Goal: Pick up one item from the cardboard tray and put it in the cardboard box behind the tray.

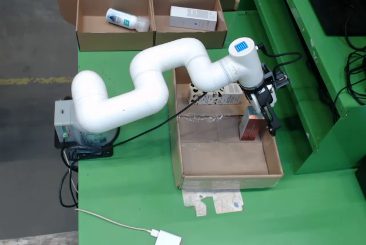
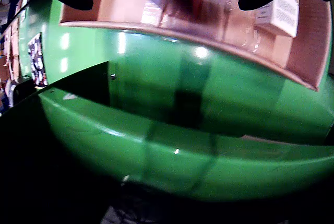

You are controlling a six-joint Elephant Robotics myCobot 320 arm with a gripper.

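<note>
Reddish-brown carton (image 1: 251,126) sits at cardboard tray's (image 1: 274,156) right wall in fixed view, claw (image 1: 264,116) beside it, not holding it; once gripped, lift straight, clear walls, then swing to cardboard box (image 1: 100,39) behind.

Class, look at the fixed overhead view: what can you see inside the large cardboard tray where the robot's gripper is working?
Inside the cardboard tray: a reddish-brown box at the gripper, and a white patterned carton at the far end. The arm covers part of that end, so more there cannot be ruled out.

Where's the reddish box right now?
In the fixed overhead view, the reddish box is at the tray's right wall, at the gripper, right of the white carton.
</note>
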